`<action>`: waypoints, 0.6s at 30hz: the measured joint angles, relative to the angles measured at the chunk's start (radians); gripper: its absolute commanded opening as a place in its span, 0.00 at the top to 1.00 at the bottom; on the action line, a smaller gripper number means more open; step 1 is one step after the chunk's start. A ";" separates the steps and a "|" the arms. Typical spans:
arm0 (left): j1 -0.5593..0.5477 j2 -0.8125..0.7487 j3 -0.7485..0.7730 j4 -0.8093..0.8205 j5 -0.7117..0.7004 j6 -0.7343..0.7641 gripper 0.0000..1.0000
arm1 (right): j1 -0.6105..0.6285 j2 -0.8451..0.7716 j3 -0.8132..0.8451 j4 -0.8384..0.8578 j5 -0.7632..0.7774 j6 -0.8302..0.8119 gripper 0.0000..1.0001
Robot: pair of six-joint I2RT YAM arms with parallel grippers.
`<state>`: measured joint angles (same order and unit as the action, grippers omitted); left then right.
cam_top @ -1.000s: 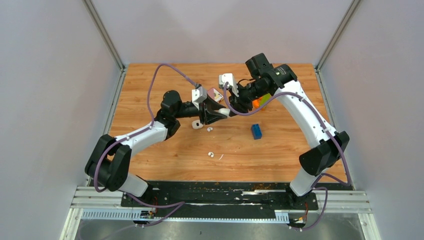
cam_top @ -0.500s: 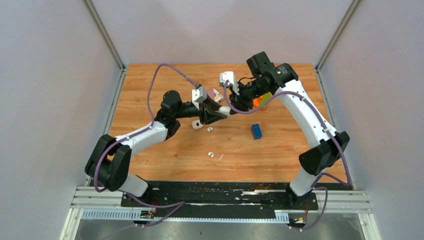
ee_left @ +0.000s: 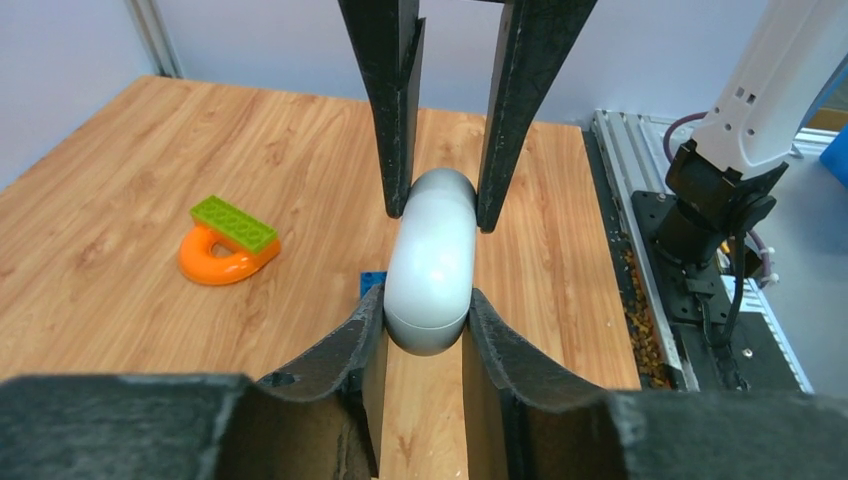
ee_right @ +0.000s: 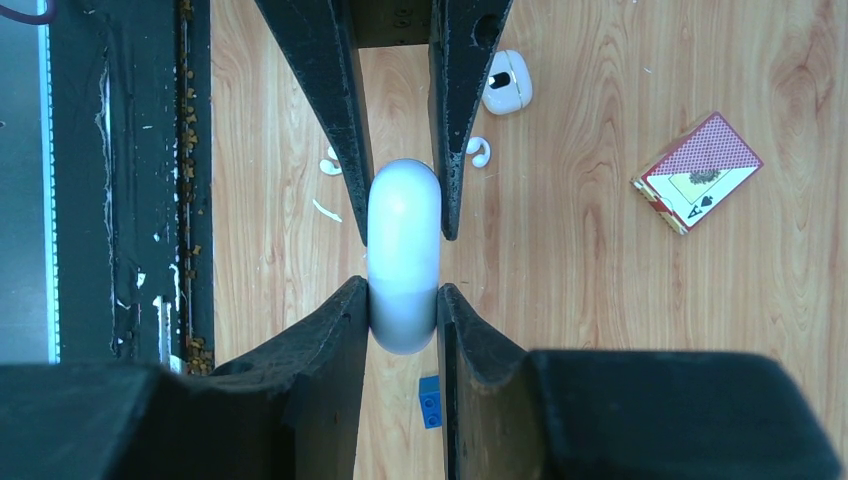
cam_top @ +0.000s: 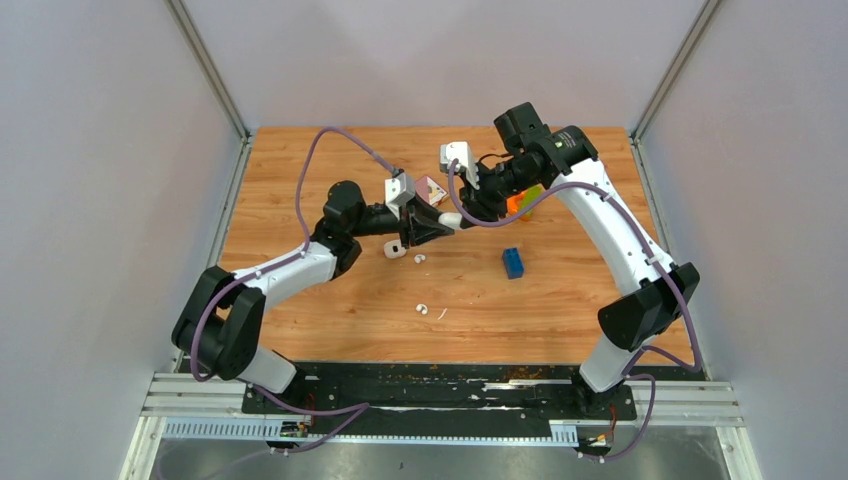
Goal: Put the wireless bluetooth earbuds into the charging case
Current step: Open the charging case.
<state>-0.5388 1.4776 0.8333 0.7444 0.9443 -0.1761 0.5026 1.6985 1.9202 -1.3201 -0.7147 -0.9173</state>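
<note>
Lying near left claw [ee_right: 405, 232]: charging case [ee_right: 507, 82]

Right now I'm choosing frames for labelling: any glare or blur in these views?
Left wrist: soft sheen on white oval object, left claw blurred near the lens. Right wrist: table grain sharp, little glare. Top external: even light, soft shadows.

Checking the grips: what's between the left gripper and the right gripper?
A white oval object, pinched at one end by the left gripper and at the other by the right gripper; both wrist views show it.
</note>
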 measured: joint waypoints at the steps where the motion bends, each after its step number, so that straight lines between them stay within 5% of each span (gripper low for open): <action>1: 0.000 0.003 0.000 0.000 0.000 0.000 0.73 | 0.000 0.000 0.000 0.000 0.002 0.000 0.88; 8: 0.000 0.014 0.002 0.018 0.001 -0.002 1.00 | -0.001 0.000 0.000 0.000 0.004 0.000 0.80; 18: 0.002 0.019 0.008 0.026 0.014 0.021 1.00 | -0.055 0.024 0.025 0.008 -0.047 0.109 0.62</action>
<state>-0.5365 1.4971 0.8413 0.7708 0.9588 -0.1555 0.4480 1.7222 1.9453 -1.3117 -0.7612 -0.8078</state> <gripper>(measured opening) 0.360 0.355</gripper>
